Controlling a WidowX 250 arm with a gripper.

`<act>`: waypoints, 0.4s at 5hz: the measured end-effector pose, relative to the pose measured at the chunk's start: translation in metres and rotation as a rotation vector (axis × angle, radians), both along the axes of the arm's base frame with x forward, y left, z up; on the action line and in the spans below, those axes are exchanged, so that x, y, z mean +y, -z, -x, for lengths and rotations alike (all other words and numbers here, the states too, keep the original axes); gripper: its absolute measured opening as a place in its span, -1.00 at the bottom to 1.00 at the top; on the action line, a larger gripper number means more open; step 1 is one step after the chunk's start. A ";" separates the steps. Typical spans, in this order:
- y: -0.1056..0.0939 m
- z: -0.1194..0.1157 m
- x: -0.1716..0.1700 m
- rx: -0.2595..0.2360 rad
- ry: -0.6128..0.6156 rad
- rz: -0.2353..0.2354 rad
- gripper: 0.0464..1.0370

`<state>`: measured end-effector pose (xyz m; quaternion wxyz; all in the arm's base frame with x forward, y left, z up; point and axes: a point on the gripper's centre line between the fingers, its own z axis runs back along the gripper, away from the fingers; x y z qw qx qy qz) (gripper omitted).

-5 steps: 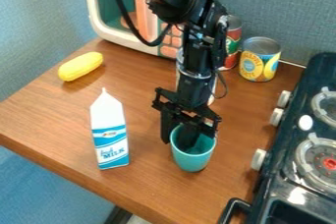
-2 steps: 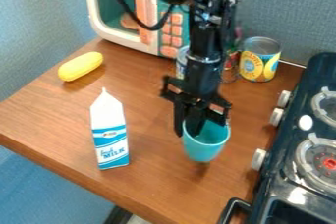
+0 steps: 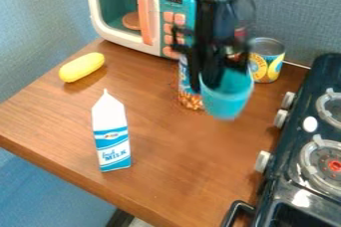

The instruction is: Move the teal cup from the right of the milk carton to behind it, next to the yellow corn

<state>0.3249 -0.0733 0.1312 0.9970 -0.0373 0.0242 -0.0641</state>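
The black gripper hangs right of centre toward the back of the counter, shut on the near left wall of a teal cup. One finger is outside the cup and the other goes down inside it. The cup is held upright, slightly tilted, above the wooden surface. Just behind and left of it stands a can with a blue and brown label, partly covered by the gripper and cup.
A white milk carton stands front left, with a yellow corn-like toy behind it. A toy microwave, a yellow-labelled can and a partly hidden red can are at the back. The stove lines the right side.
The gripper has lifted the teal cup off the counter and carried it back and to the right. The microwave's front and the blue-labelled can are now less covered.
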 end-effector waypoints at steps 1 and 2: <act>-0.026 -0.018 0.043 -0.042 -0.126 0.018 -0.85; -0.027 -0.030 0.089 -0.003 -0.242 -0.013 -0.85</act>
